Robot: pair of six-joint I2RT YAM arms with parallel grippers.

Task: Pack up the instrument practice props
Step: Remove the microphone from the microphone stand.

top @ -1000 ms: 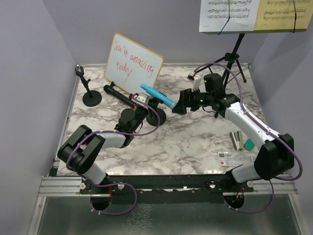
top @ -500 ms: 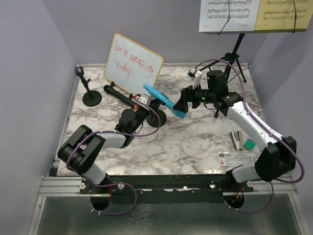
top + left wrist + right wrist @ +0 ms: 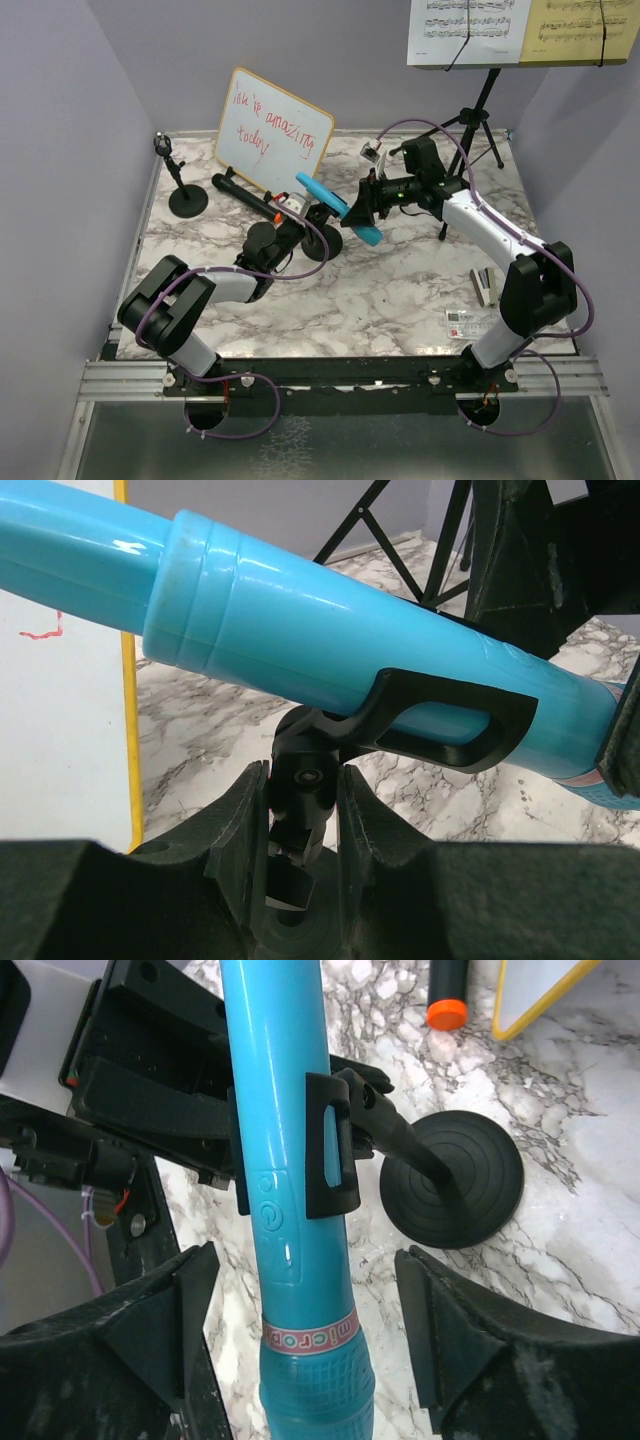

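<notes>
Right claw (image 3: 305,1295) is hanging with jaws apart on either side of one blue microphone (image 3: 280,1110), not touching it. Just beyond it, left claw (image 3: 303,790) is clamping the stem of the mic holder (image 3: 455,1175) that is cradling that microphone. Farther left, one black microphone (image 3: 238,193) is lying near a second holder (image 3: 187,200). Behind the right claw, one music desk (image 3: 478,110) is bearing two sheets (image 3: 468,30).

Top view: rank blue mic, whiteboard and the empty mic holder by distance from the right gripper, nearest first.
1. Blue microphone: centre, between the open fingers of the right gripper.
2. Whiteboard: rear left, propped up.
3. Empty mic holder: far left, beyond the whiteboard.
</notes>
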